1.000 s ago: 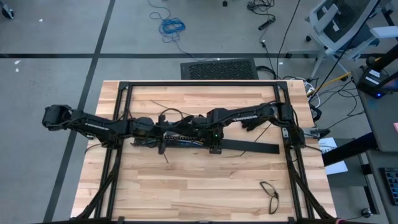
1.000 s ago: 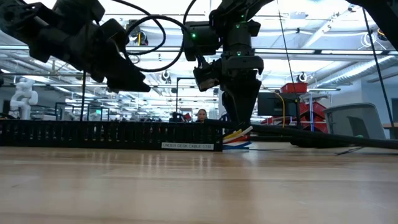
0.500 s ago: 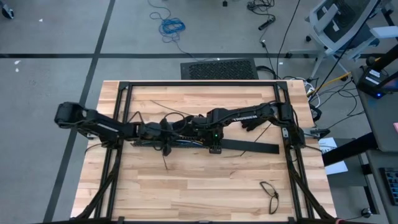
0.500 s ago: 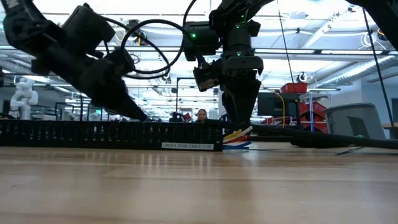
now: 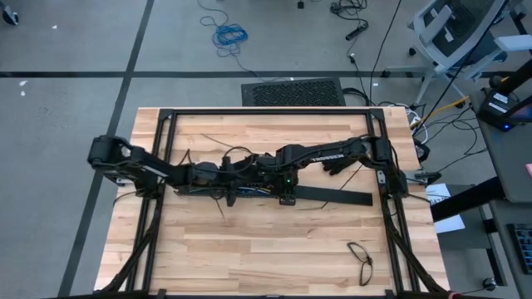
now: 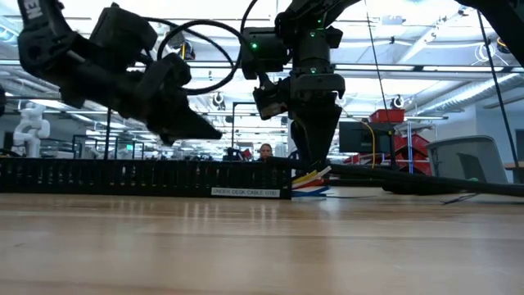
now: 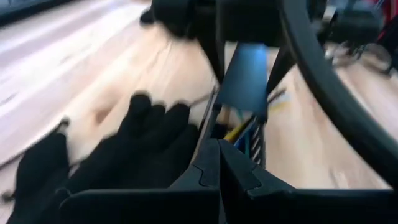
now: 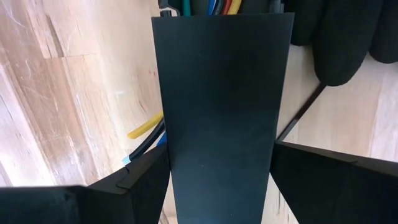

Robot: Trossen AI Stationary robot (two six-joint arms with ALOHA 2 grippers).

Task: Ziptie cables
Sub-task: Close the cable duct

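A long black slotted bar (image 6: 123, 176) lies across the middle of the table. Coloured cables (image 6: 311, 180), yellow, red, blue and white, stick out past its end; they also show in the right wrist view (image 8: 208, 6). My right gripper (image 6: 315, 156) points straight down at that end and is closed on a flat black stretch of the bar (image 8: 221, 93). My left gripper (image 6: 211, 131) is shut with nothing in it. It slants down above the slotted bar, just left of the right gripper, with its tip (image 7: 219, 155) aimed at the cables (image 7: 239, 130). My right gripper pinches the flat black bar by its two long edges (image 8: 166, 143), one finger (image 8: 124, 183) on each side. The fingers come from above, pointing down, and lie across the bar. The bar stays low at the table, with the cables beside and beneath it.
A black loop of cable (image 5: 359, 259) lies near the front right corner. Thin black strips (image 5: 221, 213) lie loose on the wood. Black frame rails (image 5: 266, 111) run along the table's far edge and sides. A person (image 6: 264, 152) sits far off in the room.
My left arm has reached toward the table's right. Its gripper has dipped toward the slotted bar, then come up a little and closer to my right gripper. My right gripper and the bar have kept still.
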